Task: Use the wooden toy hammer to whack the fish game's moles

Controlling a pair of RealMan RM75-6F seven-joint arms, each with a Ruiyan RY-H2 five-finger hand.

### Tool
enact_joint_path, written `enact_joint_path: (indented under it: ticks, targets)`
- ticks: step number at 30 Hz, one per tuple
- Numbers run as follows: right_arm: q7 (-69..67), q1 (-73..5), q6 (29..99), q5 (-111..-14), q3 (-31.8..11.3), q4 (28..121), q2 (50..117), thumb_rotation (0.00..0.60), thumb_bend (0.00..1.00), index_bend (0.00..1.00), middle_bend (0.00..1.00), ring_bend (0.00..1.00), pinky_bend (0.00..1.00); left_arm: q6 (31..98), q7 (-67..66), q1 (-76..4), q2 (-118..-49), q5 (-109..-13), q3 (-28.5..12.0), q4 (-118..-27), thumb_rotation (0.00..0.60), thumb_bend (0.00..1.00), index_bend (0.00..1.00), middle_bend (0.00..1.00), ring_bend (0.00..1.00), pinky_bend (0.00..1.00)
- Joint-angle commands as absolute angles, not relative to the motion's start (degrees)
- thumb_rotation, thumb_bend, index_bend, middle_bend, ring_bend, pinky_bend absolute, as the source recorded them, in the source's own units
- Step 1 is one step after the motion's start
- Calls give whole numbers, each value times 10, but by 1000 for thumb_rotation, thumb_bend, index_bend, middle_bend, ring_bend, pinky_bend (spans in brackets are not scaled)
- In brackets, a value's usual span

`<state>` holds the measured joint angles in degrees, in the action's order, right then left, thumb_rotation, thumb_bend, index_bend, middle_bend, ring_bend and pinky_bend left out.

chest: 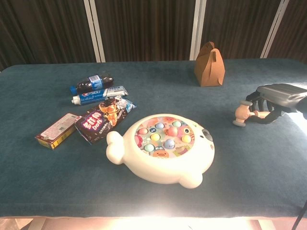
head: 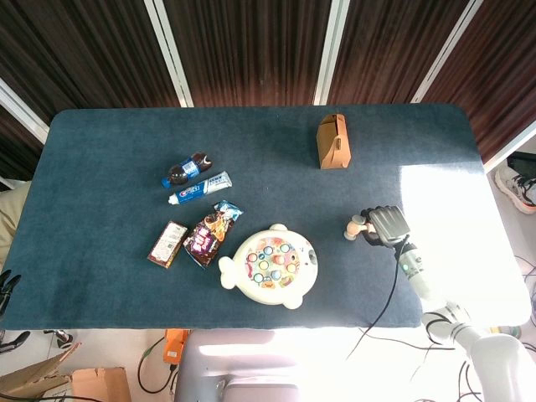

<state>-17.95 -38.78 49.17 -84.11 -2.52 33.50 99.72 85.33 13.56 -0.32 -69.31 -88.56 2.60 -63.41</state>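
Observation:
The white fish-shaped game [head: 270, 265] [chest: 163, 148] with coloured moles on top lies near the table's front edge. To its right, my right hand [head: 384, 226] [chest: 269, 101] grips the wooden toy hammer [head: 358, 227] [chest: 242, 114] by its handle. The hammer head points left toward the game and rests on the cloth. A gap of bare cloth separates hammer and game. My left hand [head: 8, 283] shows only as dark fingertips at the head view's lower left edge, off the table.
A brown paper box [head: 333, 141] [chest: 209, 64] stands at the back right. Left of the game lie a snack bag [chest: 101, 120], a small red box [chest: 58, 130], a toothpaste tube [chest: 100, 95] and a cola bottle [chest: 91, 83]. Bright sunlight washes the table's right end [head: 444, 218].

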Motion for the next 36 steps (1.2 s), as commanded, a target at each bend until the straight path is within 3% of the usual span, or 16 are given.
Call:
enact_joint_path:
  ticks: [1,13,25,36]
  targets:
    - [-191,-387,508,-848,-24,325,1003,600,478,1000,691,549,572,855,137,-3,-692,-886,25,-634,600,140,0,0,0,69]
    - [-188,-385,577,-857,-40,374,958,600,487,1000,720,570,589,858,152,-2,-692,-888,25,-627,600,140,0,0,0,69]
    - [-20,-385,772,-951,-40,522,915,600,502,1000,732,588,618,857,166,0,-697,-888,24,-613,600,139,0,0,0,69]
    - [156,-414,742,-998,-21,603,935,600,502,1000,732,589,629,858,179,4,-702,-886,25,-598,600,139,0,0,0,69]
